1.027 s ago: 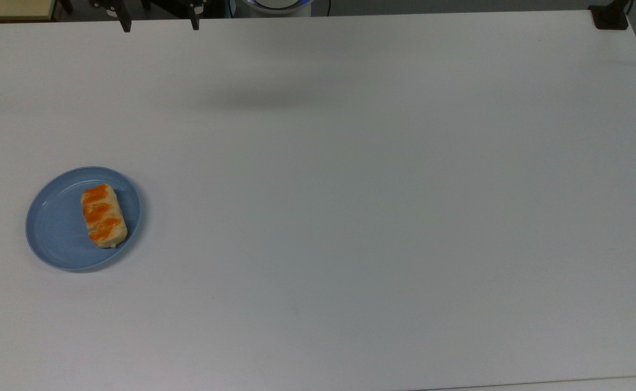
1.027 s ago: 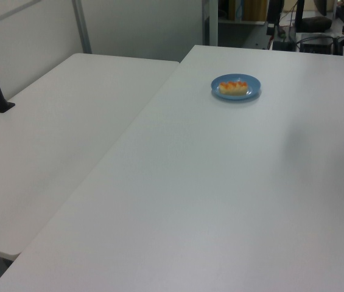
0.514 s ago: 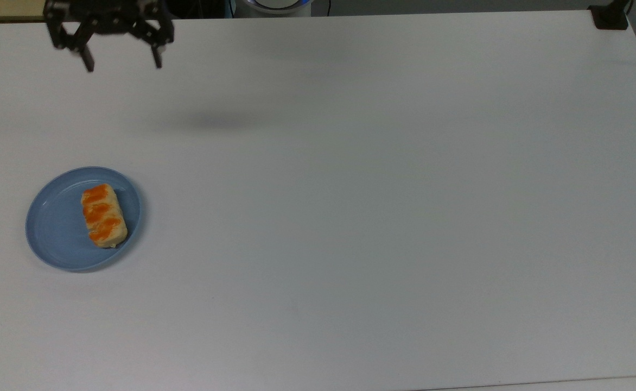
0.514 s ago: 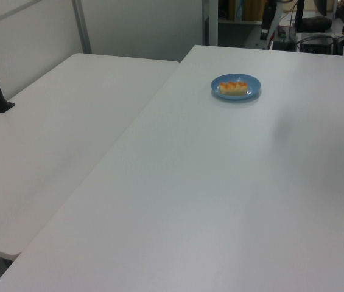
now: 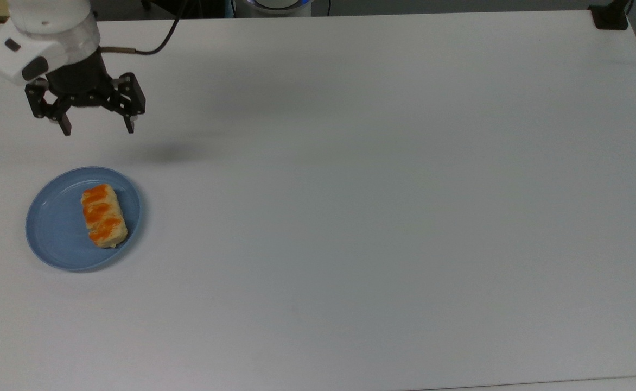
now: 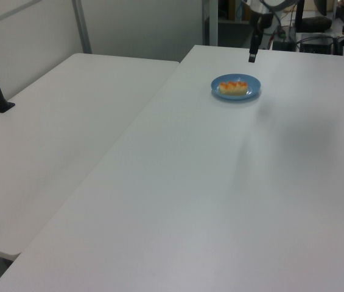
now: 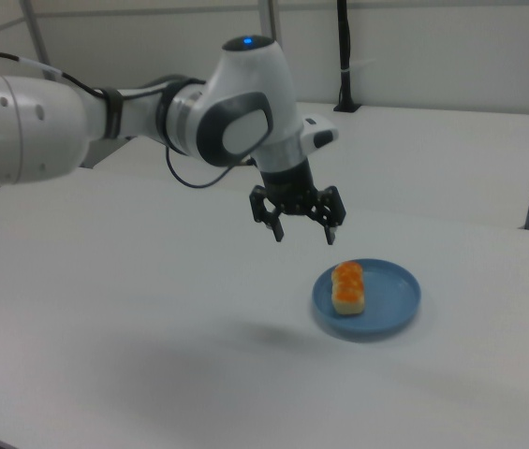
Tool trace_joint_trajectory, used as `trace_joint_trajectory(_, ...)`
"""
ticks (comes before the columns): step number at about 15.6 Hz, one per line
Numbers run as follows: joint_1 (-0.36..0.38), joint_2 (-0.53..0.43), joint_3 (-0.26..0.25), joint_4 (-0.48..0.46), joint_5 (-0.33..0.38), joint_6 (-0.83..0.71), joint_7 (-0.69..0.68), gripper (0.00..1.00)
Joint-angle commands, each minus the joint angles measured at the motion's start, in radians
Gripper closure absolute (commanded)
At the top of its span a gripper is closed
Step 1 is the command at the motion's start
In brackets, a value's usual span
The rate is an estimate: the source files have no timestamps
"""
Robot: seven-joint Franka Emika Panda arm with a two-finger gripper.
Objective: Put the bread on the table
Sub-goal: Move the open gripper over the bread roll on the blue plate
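While most of the table (image 5: 350, 217) lies bare from its near edge onward in the top view, a blue plate (image 5: 52, 228) sits close to the top view's left edge, roughly midway between the near and far edges. On that plate rests the bread (image 5: 103, 215), a small tan roll with orange stripes across its top, lying lengthwise from near to far and toward the side of the plate that faces the top view's right. It touches nothing but the plate.

Farther back, toward the far left corner of the table in the top view, the gripper (image 5: 98, 126) hangs above the surface, well apart from the bread and clear of the plate's rim. Its two dark fingers (image 5: 129, 124) are spread wide with nothing between them, pointing downward. A soft shadow falls on the table just to the top view's right of the gripper.

From the right view, the plate (image 7: 390, 304) and bread (image 7: 347, 287) lie lower right of the gripper (image 7: 302, 231), which floats above the table (image 7: 105, 309) on the white arm (image 7: 77, 117).

From the left view, the bread (image 6: 233, 88) sits on the plate (image 6: 249, 92) near the table's far end.
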Motion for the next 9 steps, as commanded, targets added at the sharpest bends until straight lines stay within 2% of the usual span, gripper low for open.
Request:
trace_joint_trajectory(1, -0.025, 0.063, -0.004, -0.005, -0.003, 0.103, -0.026, 0.0)
trace_joint_trajectory(3, -0.03, 0.111, -0.004, -0.008, -0.005, 0.195, -0.016, 0.0)
trace_joint_trajectory(9, -0.048, 0.198, 0.0, -0.01, 0.004, 0.333, -0.006, 0.0)
